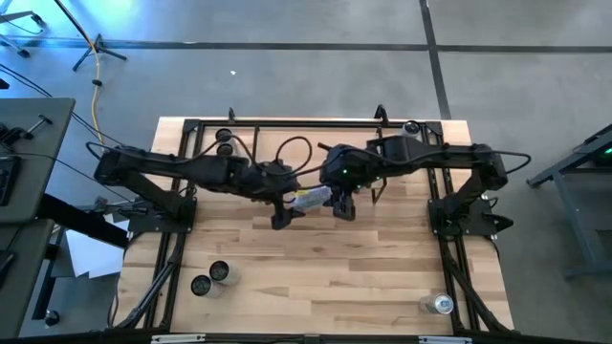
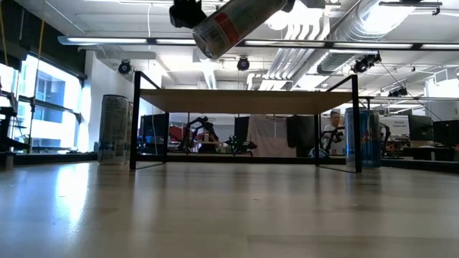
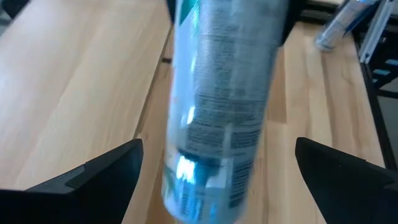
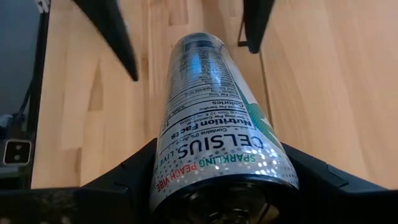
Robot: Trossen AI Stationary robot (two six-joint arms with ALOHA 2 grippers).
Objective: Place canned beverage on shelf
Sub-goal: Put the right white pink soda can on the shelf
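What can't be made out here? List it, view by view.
- High view: the shelf blends into the table; the arms cover part of it.
- Low view: the right gripper holding the can is cut off by the top edge.
- Left wrist view: the can's print is blurred, unreadable.
- High view: labels of the six standing cans too small.

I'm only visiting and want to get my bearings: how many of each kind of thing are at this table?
Cans: 7, one held in the air, two together near each of two corners, one alone at each of the other two
Shelf: 1
Robot arms: 2, left and right
Total: 10
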